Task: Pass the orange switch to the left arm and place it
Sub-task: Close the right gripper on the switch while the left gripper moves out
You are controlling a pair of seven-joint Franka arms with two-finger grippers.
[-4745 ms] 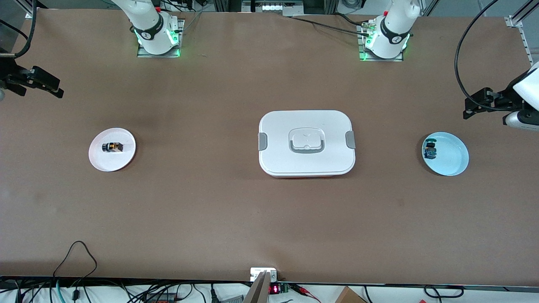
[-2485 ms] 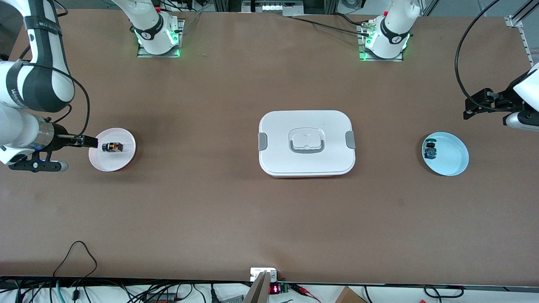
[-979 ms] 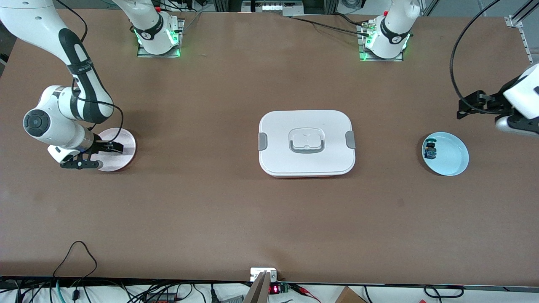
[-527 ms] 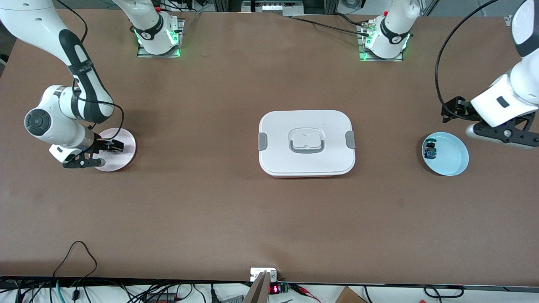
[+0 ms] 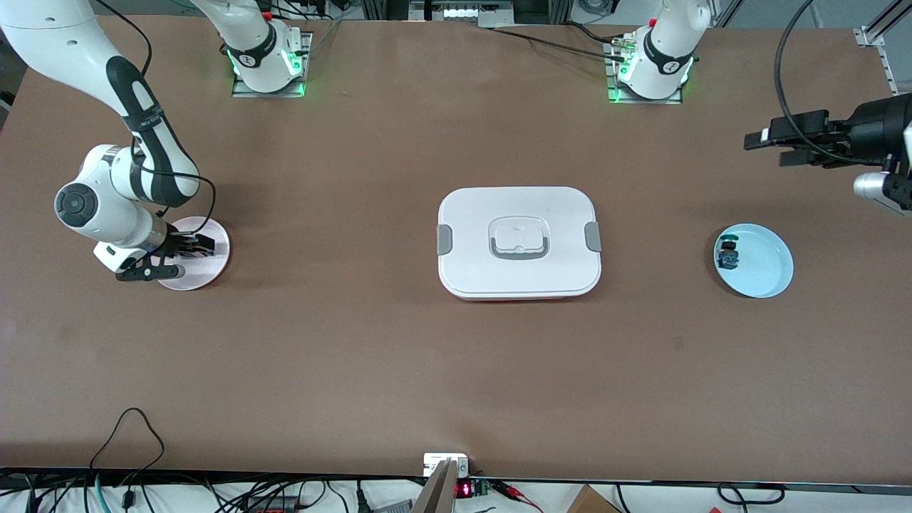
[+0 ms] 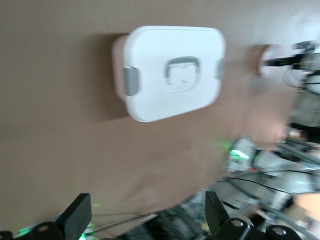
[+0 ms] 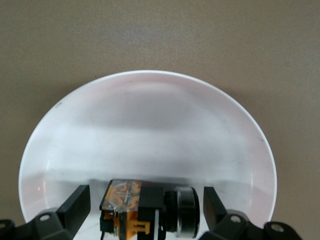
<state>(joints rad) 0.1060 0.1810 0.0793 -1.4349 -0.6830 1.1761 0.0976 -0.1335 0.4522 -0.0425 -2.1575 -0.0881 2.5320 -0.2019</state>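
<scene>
Front view: right gripper (image 5: 194, 246) down over white plate (image 5: 203, 265) at right arm's end of table; switch itself hidden under the gripper here. Box (image 5: 519, 242) at table centre, lid on, well apart from both plates. Blue plate (image 5: 762, 267) at left arm's end, carrying small black part with blue markings (image 5: 727, 254). Left gripper (image 5: 766, 137) up in the air near table edge at left arm's end.

Left wrist view: left gripper (image 6: 145, 220) fingers spread wide, nothing between; box (image 6: 172, 72) and table below, right arm blurred in the distance.

Right wrist view: right gripper (image 7: 145, 207) spread, one finger either side of orange switch (image 7: 147, 207), gaps visible on both sides, no contact. Switch lying on its side on white plate (image 7: 150, 125), round black end toward one finger.
</scene>
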